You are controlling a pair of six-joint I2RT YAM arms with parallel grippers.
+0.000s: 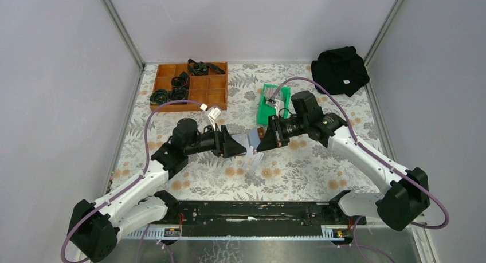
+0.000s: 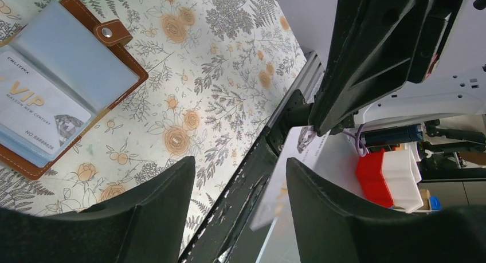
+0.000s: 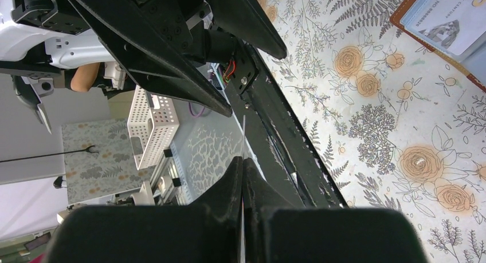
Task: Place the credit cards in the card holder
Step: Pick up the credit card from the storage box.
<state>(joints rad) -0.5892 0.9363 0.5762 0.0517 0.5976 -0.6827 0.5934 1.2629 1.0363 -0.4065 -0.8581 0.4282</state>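
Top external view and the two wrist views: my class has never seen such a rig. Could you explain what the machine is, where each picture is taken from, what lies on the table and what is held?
The machine is two robot arms bolted at the table's near edge. One picture looks down from above and behind them. The other two come from a camera on each wrist, so that arm's own fingers show. On the table lie an open brown card holder, a green bin, a wooden tray and a black cloth. The right gripper is shut on a card; the open left gripper has a finger on each side of it.
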